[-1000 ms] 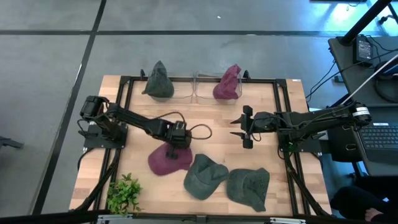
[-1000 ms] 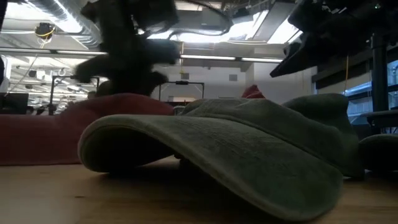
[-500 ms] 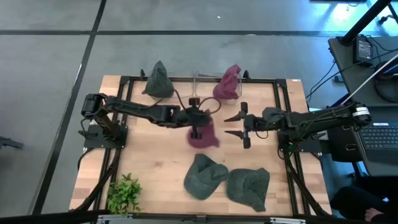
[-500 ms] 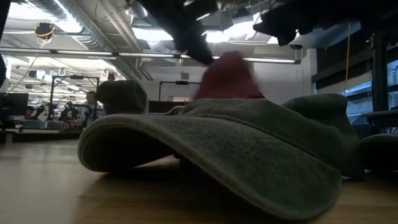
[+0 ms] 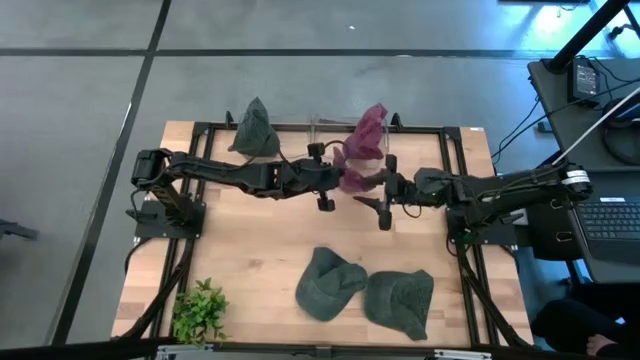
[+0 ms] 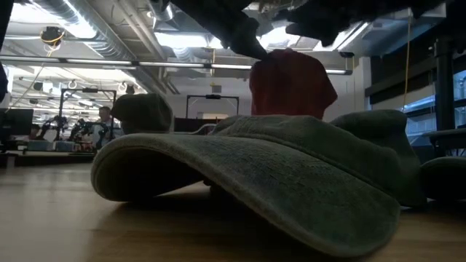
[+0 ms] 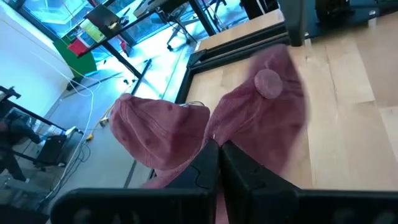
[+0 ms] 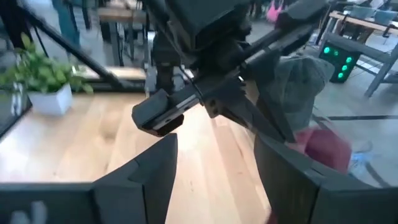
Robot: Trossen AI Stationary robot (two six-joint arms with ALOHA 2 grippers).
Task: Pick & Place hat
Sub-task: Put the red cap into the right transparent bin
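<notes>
Up off the table it has come — the maroon hat [image 5: 355,178] pinched in the left gripper [image 5: 338,183], right gripper [image 5: 381,196] spread just beside.

Both arms matte black, slim jointed links. Left gripper [image 5: 322,176] and right gripper [image 5: 385,192]: flat, angular dark fingers. Black cables at the wrists.

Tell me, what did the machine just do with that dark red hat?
The left claw, shut on the maroon hat, lifted it off the near side of the table and carried it toward the far edge, beside the right claw, which edged closer. The two green hats near the front and the plant stayed put.
</notes>
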